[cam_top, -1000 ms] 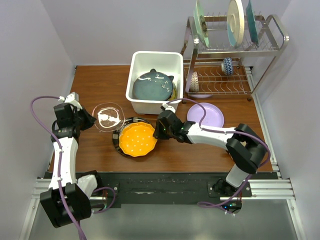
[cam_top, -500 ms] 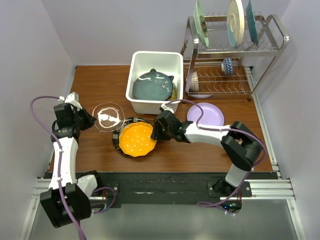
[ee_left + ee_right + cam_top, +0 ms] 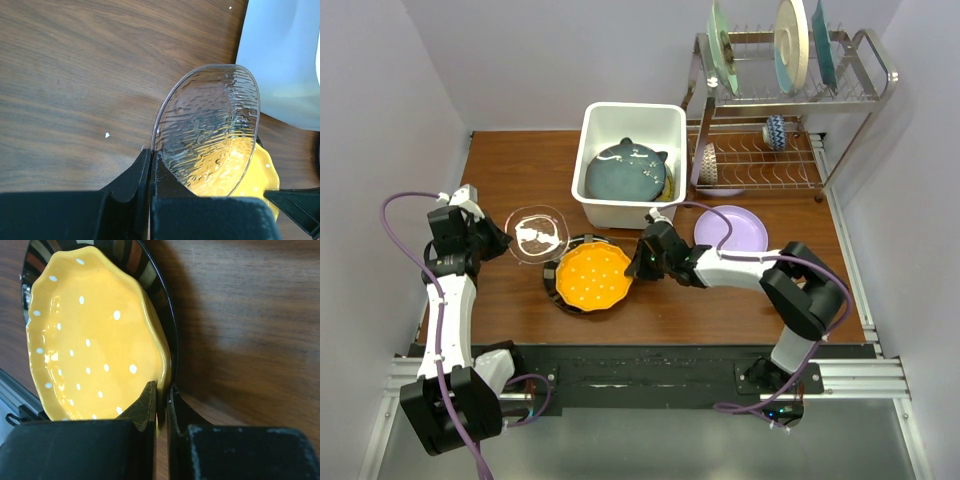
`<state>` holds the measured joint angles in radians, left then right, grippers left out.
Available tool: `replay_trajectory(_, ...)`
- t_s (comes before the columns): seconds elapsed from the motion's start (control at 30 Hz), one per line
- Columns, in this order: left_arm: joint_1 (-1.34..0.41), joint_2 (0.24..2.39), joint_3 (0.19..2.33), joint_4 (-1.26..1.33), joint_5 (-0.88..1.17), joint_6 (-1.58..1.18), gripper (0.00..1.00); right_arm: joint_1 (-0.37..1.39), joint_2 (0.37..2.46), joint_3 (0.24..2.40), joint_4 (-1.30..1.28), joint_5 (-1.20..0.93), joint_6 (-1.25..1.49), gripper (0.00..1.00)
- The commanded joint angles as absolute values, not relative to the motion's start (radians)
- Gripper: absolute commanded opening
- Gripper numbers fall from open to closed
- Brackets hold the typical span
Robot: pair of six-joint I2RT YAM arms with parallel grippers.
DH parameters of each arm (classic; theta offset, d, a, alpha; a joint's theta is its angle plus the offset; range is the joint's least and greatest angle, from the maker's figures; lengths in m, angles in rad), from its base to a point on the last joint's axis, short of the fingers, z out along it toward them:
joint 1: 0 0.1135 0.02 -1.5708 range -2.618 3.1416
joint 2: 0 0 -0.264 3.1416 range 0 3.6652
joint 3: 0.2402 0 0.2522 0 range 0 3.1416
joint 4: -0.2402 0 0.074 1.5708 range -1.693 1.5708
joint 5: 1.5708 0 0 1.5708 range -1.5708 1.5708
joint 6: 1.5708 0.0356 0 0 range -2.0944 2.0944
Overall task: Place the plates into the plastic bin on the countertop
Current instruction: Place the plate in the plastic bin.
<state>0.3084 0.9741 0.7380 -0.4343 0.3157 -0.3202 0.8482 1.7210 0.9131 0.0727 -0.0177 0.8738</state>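
My right gripper (image 3: 638, 263) (image 3: 162, 396) is shut on the right rim of the orange dotted plate (image 3: 592, 277) (image 3: 95, 335). That plate rests on the black-rimmed striped plate (image 3: 563, 293) (image 3: 146, 271) on the countertop (image 3: 520, 170). At the left, my left gripper (image 3: 507, 240) (image 3: 150, 161) is shut on the edge of the clear glass plate (image 3: 538, 232) (image 3: 210, 127), held tilted above the wood. The white plastic bin (image 3: 610, 120) (image 3: 280, 60) stands behind them with a dark blue-grey plate (image 3: 625, 170) inside. A lilac plate (image 3: 732, 228) lies right of the bin.
A metal wire dish rack (image 3: 790, 150) stands at the back right with three large plates upright on top and smaller dishes on its lower shelf. A black rail (image 3: 640, 365) runs along the near edge. Walls close in on both sides.
The right gripper's jaws, open a moment ago, have closed on the orange plate's rim and shifted slightly right. The left arm and the glass plate have not moved.
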Motion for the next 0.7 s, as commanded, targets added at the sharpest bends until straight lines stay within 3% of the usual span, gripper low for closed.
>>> replay_trajectory(0.0,0.319,0.968,0.735,-0.397,0.334,-0.305,0.00,0.833,1.652,0.865,0.140,-0.049,0.914,0.00)
replay_trajectory(0.67,0.321,0.968,0.735,-0.397,0.333,-0.305,0.00,0.811,1.517,0.871,0.097,-0.055,0.896,0.00)
